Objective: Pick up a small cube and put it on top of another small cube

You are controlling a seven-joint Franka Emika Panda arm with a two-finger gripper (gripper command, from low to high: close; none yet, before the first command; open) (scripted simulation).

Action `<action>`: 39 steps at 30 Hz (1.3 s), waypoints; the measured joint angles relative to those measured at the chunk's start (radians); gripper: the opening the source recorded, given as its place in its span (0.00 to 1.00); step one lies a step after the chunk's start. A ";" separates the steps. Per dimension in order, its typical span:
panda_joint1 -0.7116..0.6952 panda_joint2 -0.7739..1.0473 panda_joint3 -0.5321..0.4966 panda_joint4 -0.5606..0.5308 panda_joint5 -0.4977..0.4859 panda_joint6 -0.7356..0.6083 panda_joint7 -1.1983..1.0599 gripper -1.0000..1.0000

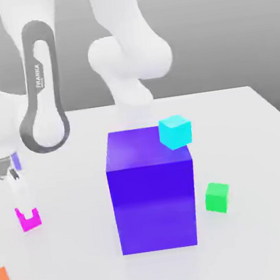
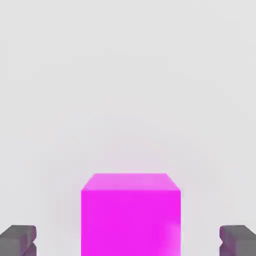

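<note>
Magenta cube (image 1: pixel 30 224) partly hidden behind the open gripper (image 1: pixel 25 202) in the exterior view.

The magenta cube (image 2: pixel 131 220) seems to sit flat on the table (image 1: pixel 257 245).

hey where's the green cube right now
In the exterior view, the green cube sits on the table, just to the right of the big blue block.

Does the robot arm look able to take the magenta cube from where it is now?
Probably yes: the jaws stand open on both sides of the magenta cube, with a gap on each side, and I see nothing between them and it.
</note>
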 joint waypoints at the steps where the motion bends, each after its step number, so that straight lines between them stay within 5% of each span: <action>1: -0.015 0.019 0.017 0.004 0.008 0.015 -0.007 0.00; 8: -0.016 0.015 0.017 0.003 0.004 0.012 -0.003 0.00; 15: 0.059 -0.192 -0.085 -0.028 -0.179 -0.155 0.127 0.00; 33: 0.840 -0.324 0.344 0.179 -0.062 -0.349 0.707 0.00; 39: 0.951 -0.446 0.445 0.025 -0.030 -0.376 1.055 0.00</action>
